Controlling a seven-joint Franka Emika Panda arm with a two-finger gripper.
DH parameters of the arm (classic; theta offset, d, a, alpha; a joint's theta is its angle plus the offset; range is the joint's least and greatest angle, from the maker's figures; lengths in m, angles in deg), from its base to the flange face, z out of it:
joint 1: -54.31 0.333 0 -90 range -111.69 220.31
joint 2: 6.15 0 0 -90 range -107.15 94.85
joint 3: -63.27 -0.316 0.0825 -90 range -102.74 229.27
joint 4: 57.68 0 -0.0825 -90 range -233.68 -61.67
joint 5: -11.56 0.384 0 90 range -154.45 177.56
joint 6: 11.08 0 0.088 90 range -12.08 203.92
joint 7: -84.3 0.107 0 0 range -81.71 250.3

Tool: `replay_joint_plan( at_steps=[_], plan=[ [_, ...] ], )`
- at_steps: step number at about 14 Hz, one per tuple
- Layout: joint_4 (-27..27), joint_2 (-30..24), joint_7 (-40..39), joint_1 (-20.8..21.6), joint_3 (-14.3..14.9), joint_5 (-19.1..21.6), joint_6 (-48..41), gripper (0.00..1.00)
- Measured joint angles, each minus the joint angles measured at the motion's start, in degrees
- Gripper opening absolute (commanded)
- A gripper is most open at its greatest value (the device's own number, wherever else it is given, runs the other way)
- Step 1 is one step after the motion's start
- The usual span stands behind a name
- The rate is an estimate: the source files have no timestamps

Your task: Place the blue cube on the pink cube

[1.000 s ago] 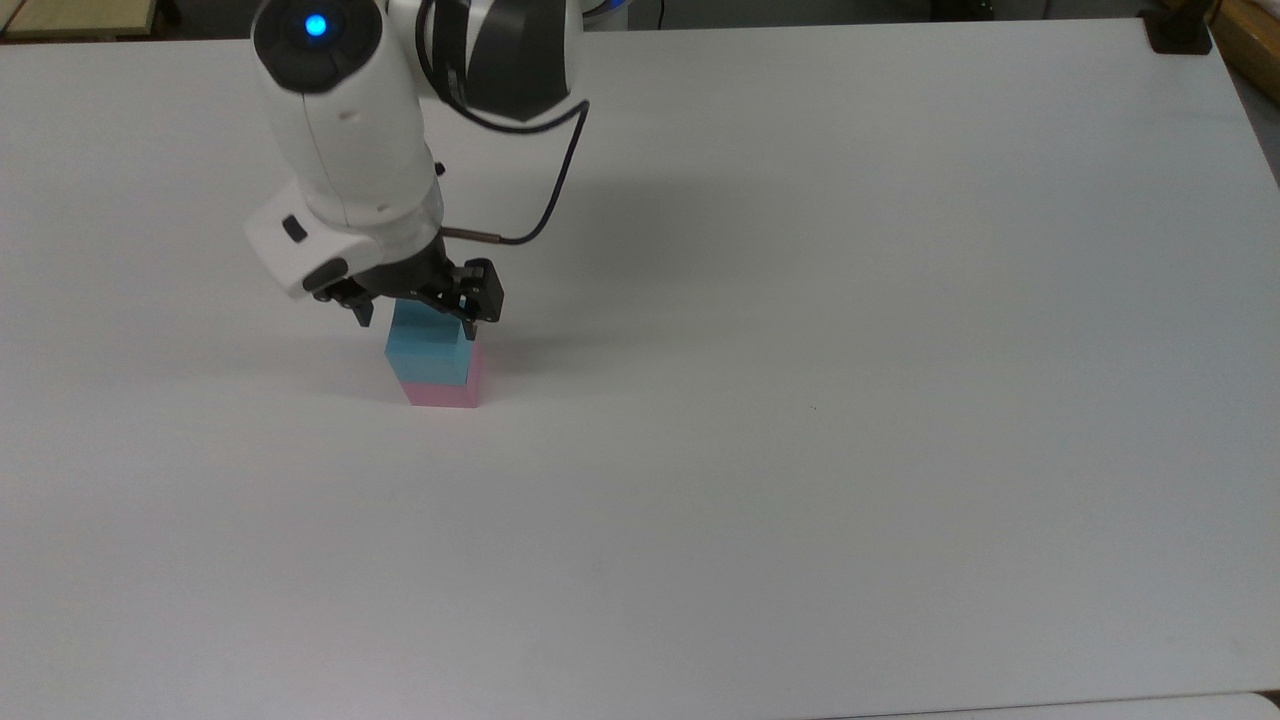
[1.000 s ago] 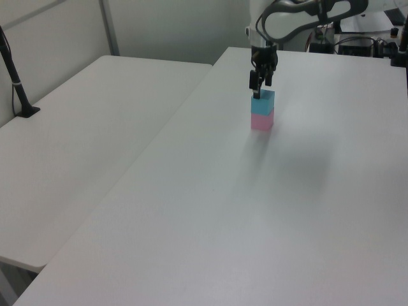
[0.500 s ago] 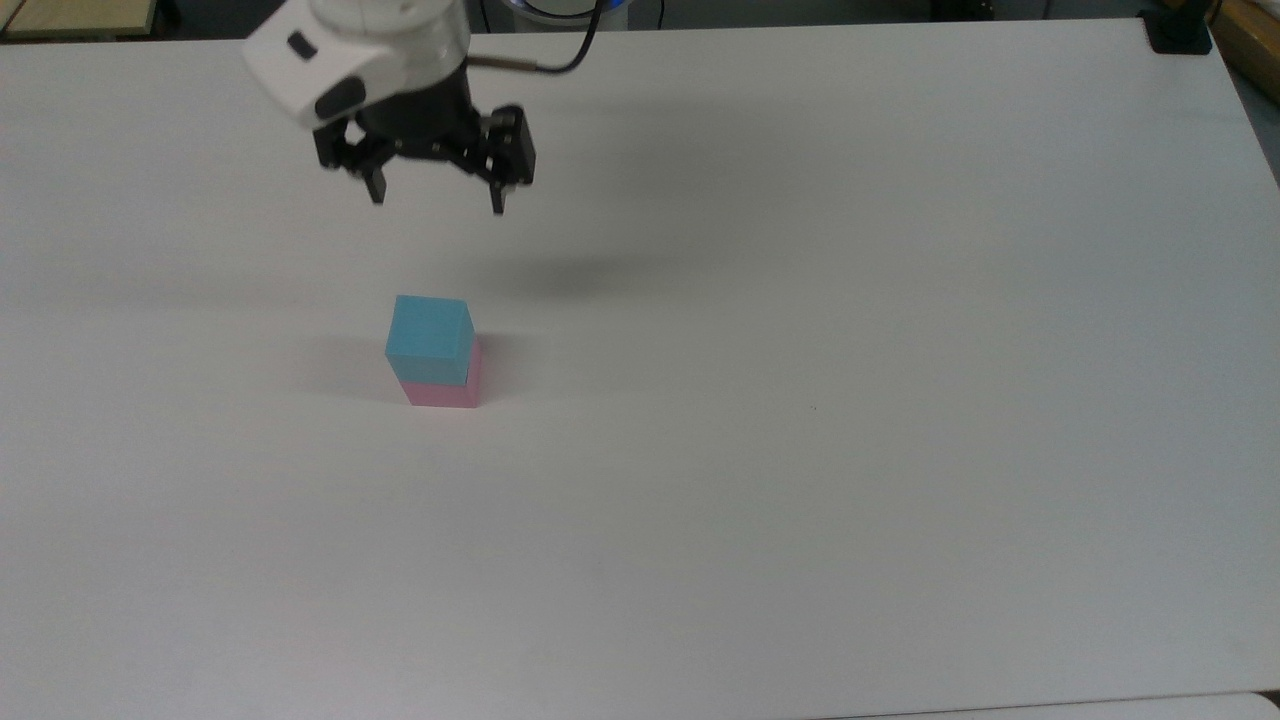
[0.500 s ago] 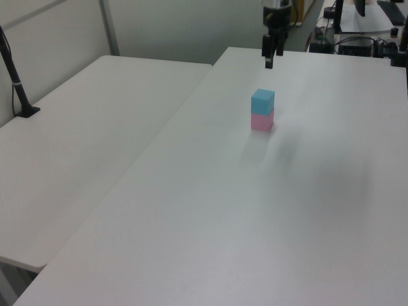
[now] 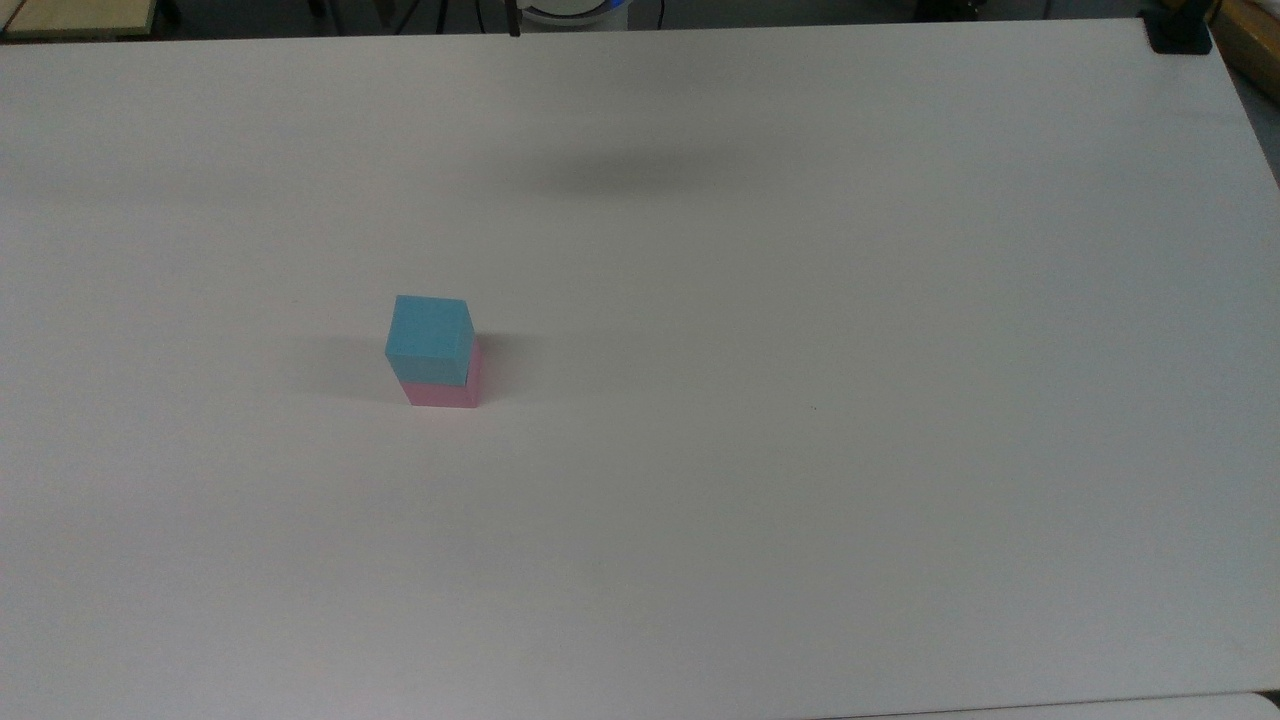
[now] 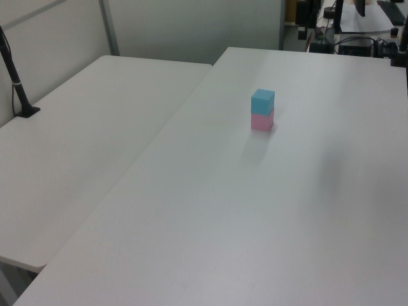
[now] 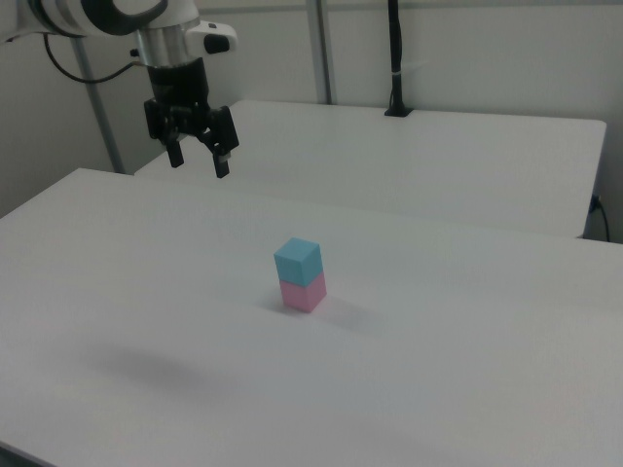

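Moved since earlier: from just above the stack, the arm has climbed up and away and out of the top view, while both cubes sit exactly where they were.
Tabletop: broad plain white tabletop [image 5: 800,450], bare around the cubes in the top view; a second white table [image 6: 95,127] adjoins it on the left view's left.
Arm: white Franka arm [image 7: 117,19] with black two-finger gripper [image 7: 199,162], high over the tabletop at the right view's upper left.
Fingers: spread apart, pinching nothing.
Key relation: the stack lies below and toward the right view's right of the fingers, well apart from them, with open air between.
Blue cube: small matte light-blue cube [image 5: 429,330], resting on top of the pink one, touching it, upright, turned slightly so its edges do not quite line up.
Pink cube: small matte pink cube [image 5: 445,390], flat on the tabletop under the blue one.
Obstacles: nothing stands near the stack.
Judgement: the placing looks done; any coming move only needs to stay clear of the stack.
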Motion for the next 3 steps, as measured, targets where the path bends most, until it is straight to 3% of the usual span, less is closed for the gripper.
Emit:
replay_joint_plan(
  at_steps=[3],
  plan=[
    [-2.2, -1.6, 0.1, 0.7, 0.0, 0.0, 0.0, 1.00]
  ],
)
